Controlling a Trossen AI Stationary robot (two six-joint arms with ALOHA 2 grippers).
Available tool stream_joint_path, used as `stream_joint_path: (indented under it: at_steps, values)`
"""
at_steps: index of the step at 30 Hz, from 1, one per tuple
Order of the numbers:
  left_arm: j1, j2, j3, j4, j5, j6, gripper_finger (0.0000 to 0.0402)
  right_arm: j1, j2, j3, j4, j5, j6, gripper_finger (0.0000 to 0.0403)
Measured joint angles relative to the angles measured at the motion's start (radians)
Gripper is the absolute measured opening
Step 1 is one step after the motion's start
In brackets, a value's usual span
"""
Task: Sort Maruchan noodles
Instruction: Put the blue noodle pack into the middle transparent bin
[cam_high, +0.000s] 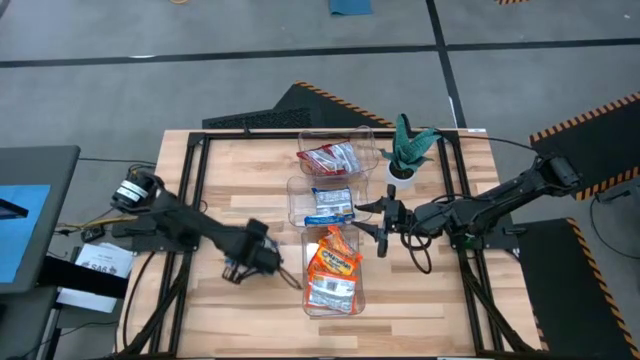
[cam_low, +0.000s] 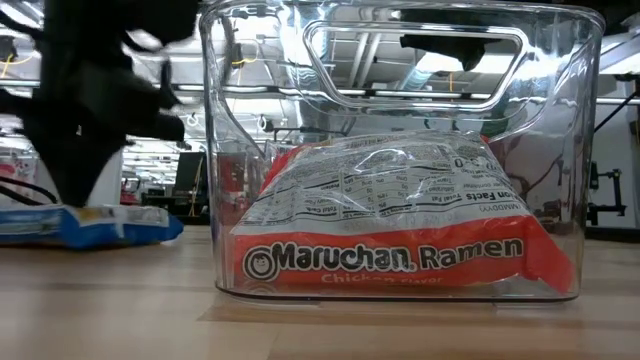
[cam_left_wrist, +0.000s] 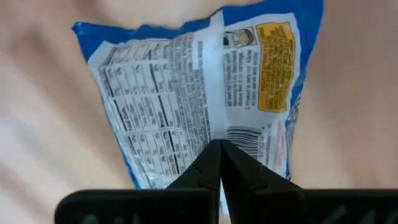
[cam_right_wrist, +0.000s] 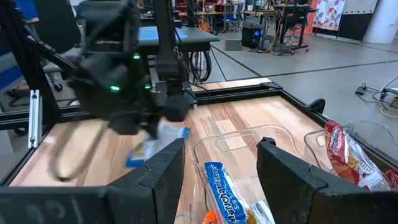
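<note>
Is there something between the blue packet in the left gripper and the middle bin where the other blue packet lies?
Nothing visible stands between them. The left gripper is shut on the blue packet over bare table, beside the orange packets' bin. The middle bin is open-topped, but the open right gripper hovers at its far edge and may crowd the drop.

Glossy packets (cam_high: 334, 263), clear plastic bin (cam_high: 306, 302), wood table (cam_high: 240, 170).

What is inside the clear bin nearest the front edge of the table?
The front bin holds orange Maruchan packets lying on a packet showing its white printed back. Whatever lies beneath them is covered.
</note>
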Motion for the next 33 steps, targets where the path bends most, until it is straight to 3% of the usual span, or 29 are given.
stream_joint_path:
  at_steps: [8,18,23,33]
  values:
    - [0.101,-0.131,-0.005,-0.022,-0.019,0.028,0.0000,0.004,0.000,0.000,0.000,0.000,0.003,0.0218]
    - [0.038,-0.336,-0.002,0.124,-0.003,-0.141,0.0017,0.004,0.000,0.000,0.000,0.000,0.002,0.0218]
    - [-0.042,-0.309,-0.002,0.122,-0.008,-0.193,0.0076,0.004,0.000,0.000,-0.001,0.000,0.002,0.0218]
    - [-0.122,-0.138,-0.002,0.094,-0.071,-0.207,0.0244,0.003,0.000,0.001,-0.030,0.000,0.026,0.0218]
